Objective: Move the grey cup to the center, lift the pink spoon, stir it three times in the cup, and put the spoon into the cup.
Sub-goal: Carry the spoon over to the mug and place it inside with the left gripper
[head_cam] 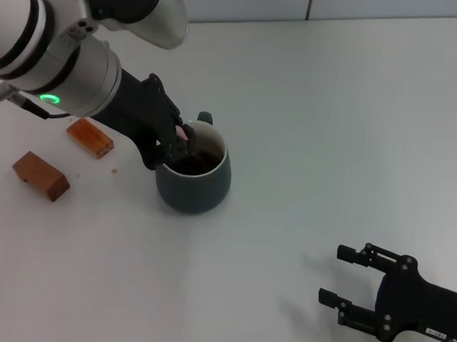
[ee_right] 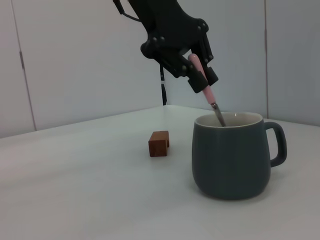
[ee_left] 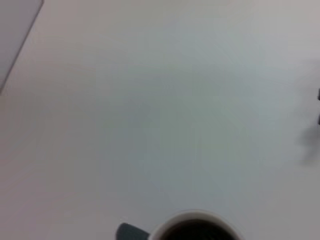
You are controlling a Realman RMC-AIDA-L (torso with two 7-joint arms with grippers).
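The left pincer (ee_right: 200,75) is closed on the slim pink-handled metal spoon (ee_right: 207,96), dipped into the rounded dark-grey ceramic cup (head_cam: 194,173) mid-surface; tilting wide may tip or splash it

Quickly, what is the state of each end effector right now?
Left end effector: closed on the pink spoon, its tip inside the grey cup.
Right end effector: open, holding nothing.
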